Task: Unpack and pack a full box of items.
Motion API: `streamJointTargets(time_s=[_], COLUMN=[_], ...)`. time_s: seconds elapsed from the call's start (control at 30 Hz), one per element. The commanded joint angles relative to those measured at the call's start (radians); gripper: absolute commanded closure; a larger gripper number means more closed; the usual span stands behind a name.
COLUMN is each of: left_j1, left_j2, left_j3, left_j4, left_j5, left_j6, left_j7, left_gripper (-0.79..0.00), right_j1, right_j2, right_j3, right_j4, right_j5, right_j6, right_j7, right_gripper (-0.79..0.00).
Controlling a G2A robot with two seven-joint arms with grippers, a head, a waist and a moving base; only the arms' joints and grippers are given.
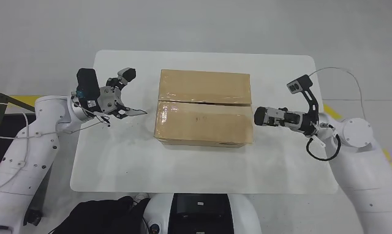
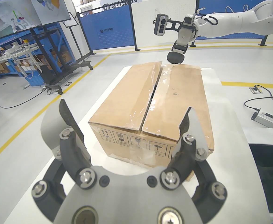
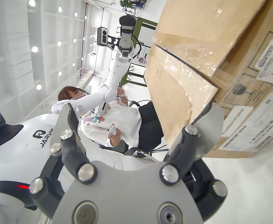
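Box (image 1: pixel 204 108) flaps shut, nothing unpacked (whole job ahead); left gripper (image 1: pixel 136 92) and right gripper (image 3: pixel 138 111) both spread wide, empty, at opposite ends.

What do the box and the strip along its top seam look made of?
Box: seemingly brown cardboard, matte, with raw flap edges. Seam strip: likely clear plastic tape, glossy, wrinkled, catching glare.
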Motion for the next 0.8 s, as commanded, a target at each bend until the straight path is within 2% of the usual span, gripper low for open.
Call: streamJointTargets(time_s=[0.0,0.4,0.77], left_j1=[0.0,0.0,0.0], left_j2=[0.0,0.0,0.0], left_j3=[0.0,0.0,0.0], left_j4=[0.0,0.0,0.0], left_j5=[0.0,0.0,0.0], left_j6=[0.0,0.0,0.0], left_j7=[0.0,0.0,0.0], left_gripper=[-0.785,-0.785,-0.785], right_j1=[0.008,0.055,0.06], right_j2=[-0.002,-0.014,-0.015], right_j3=[-0.006,-0.056,-0.029], right_j4=[0.015,0.045,0.027], right_j5=[-0.001,0.022,0.12], right_j6=[-0.003,0.001,-0.024], right_j7=[-0.009,0.001,0.072], right_gripper=[-0.785,-0.785,-0.785])
